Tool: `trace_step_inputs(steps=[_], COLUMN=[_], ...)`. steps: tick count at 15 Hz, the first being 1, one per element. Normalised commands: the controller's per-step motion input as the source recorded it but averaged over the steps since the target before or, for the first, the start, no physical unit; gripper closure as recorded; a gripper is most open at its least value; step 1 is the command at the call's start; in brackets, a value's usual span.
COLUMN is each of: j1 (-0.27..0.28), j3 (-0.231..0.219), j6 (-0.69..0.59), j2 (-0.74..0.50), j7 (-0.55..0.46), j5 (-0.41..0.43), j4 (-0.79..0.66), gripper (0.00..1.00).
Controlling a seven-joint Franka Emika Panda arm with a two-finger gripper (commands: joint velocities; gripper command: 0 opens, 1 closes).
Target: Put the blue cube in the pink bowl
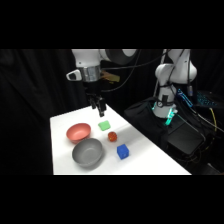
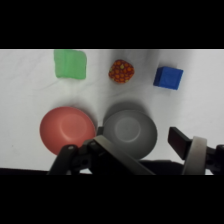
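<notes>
The blue cube (image 1: 122, 151) (image 2: 168, 78) rests on the white table near its front right, apart from everything else. The pink bowl (image 1: 78, 132) (image 2: 66, 129) sits empty at the left, close to the grey bowl. My gripper (image 1: 98, 106) (image 2: 137, 137) hangs open and empty high above the table, about over the grey bowl. In the wrist view its two fingers rise from the bottom edge over the two bowls.
A larger grey bowl (image 1: 87, 152) (image 2: 130, 130) stands in front of the pink one. A light green block (image 1: 104, 125) (image 2: 70, 63) and a small red-orange object (image 1: 112, 136) (image 2: 121, 71) lie in a row with the cube. Dark equipment and cables sit beyond the table's right edge (image 1: 150, 145).
</notes>
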Motion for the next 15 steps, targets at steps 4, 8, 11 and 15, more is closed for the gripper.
trace_step_inputs(steps=[4, 8, 11, 15], j1=[-0.009, 0.035, 0.098, 0.132], j3=[0.035, 0.060, 0.082, 0.076], j6=[0.03, 0.14, 0.20, 0.22], j2=[-0.06, -0.12, -0.09, -0.07], j7=[0.06, 0.17, 0.29, 0.37], j5=[0.008, 0.055, 0.075, 0.034], j4=[-0.06, -0.17, -0.17, -0.15], gripper=[0.00, 0.00, 0.00, 0.00])
